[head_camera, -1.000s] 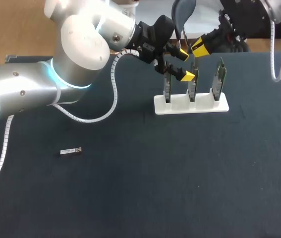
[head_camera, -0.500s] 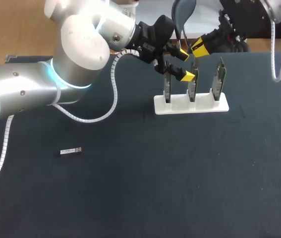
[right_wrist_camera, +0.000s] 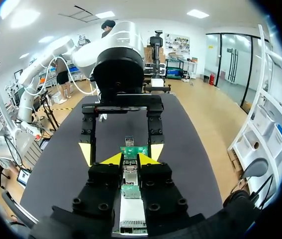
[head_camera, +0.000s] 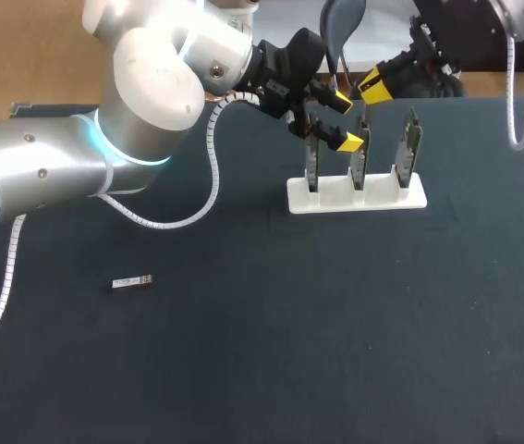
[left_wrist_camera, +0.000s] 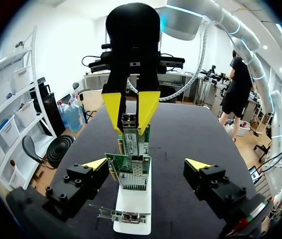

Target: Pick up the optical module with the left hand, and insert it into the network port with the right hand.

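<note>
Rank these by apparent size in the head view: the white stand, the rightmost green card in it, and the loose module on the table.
1. white stand, clearly the largest.
2. rightmost green card, seen nearly edge-on, so only modestly ahead of the module.
3. loose module, the smallest.

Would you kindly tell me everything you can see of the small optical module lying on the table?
The optical module is a small, oblong, silvery, metal-looking piece, darker at one end. It lies flat on the dark table, well to the near left of the white board stand. Nothing touches it.
</note>
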`<action>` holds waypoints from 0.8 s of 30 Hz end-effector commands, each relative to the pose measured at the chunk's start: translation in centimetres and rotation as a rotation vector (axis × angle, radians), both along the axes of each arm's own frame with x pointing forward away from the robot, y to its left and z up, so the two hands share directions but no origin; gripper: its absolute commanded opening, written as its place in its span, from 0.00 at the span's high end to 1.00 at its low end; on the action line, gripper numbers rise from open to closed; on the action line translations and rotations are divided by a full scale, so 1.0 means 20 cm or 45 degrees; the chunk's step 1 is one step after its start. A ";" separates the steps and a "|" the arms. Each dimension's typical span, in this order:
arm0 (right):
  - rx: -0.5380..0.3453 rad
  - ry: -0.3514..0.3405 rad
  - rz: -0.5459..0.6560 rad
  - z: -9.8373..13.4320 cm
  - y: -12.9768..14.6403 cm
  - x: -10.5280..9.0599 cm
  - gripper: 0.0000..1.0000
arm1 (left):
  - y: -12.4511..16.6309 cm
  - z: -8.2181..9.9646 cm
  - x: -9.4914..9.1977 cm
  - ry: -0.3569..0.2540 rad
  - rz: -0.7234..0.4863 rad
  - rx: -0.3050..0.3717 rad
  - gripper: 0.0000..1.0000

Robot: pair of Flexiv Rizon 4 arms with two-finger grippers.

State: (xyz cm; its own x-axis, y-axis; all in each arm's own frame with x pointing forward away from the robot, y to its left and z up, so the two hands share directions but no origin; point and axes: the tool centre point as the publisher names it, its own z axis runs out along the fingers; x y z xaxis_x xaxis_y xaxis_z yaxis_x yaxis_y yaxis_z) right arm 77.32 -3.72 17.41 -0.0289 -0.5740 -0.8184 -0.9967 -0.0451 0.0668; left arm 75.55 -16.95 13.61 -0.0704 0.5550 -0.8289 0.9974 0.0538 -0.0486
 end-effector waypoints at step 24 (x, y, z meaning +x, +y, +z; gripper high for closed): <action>0.012 0.011 -0.008 -0.02 0.01 -0.01 1.00 | -0.01 0.00 0.01 0.005 -0.002 0.009 0.00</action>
